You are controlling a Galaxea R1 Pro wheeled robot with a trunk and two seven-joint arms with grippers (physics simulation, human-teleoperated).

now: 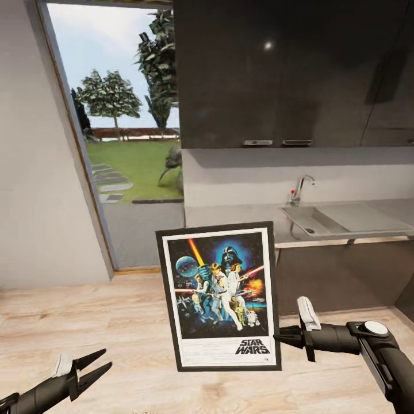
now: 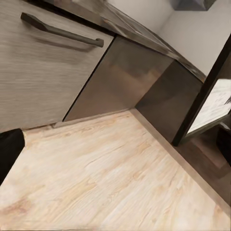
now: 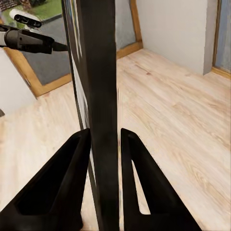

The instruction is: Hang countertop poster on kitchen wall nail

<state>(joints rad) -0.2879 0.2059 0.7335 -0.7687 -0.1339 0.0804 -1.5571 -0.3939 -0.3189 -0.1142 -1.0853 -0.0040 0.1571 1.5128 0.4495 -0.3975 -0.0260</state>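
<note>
Head view puts the poster (image 1: 218, 296) in mid-air in front of the robot, upright with a slight tilt, its black frame, white border and black "STAR WARS" logo facing the camera. One poster is in sight. The right gripper (image 1: 280, 336) grasps it at the lower part of its right edge; in the right wrist view the frame's edge (image 3: 102, 110) runs straight up between the two dark fingers (image 3: 62, 183), which press against it on either side. The poster's top edge overlaps the front of the kitchen countertop (image 1: 241, 215) in the picture, while its bottom edge stands against bare wooden floor (image 1: 115, 328), which spreads wide to its left and below it. The left gripper (image 1: 98, 362) hangs low on the left, well apart from the poster, its two fingers spread and holding nothing; the right wrist view catches that left gripper (image 3: 62, 46) beyond the frame. Behind the poster the countertop carries one recessed sink (image 1: 313, 221) and one chrome tap (image 1: 300, 188), with dark base cabinets (image 1: 339, 276) under it and dark wall cabinets (image 1: 287, 69) above, two small handles (image 1: 257, 142) at their lower edge. A tall glass opening (image 1: 123, 115) to the left shows lawn and trees. The left wrist view shows a drawer front with one bar handle (image 2: 60, 31), a dark cabinet side panel, floor, and the poster's lower corner (image 2: 207, 108).
</note>
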